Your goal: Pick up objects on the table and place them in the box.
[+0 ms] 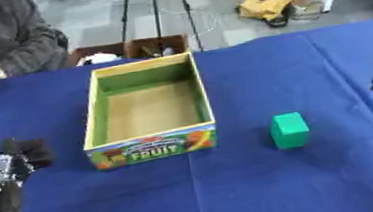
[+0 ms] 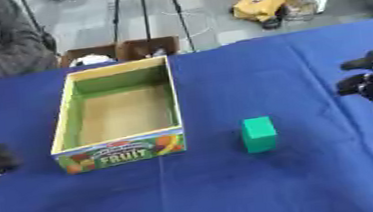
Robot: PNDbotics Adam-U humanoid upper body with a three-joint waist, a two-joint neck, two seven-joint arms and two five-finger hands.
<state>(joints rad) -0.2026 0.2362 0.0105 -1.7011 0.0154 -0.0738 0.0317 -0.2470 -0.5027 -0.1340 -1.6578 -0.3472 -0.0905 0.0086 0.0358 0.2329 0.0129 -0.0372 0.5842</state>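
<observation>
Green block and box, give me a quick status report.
Left hand and right hand hold nothing. Green block upright on blue cloth, right of box. Box holds nothing. Nothing between them.

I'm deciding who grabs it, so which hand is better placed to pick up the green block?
Probably the right hand: the green block sits to the right of the box, on that hand's side, while the left hand is beyond the box's other side.
</observation>
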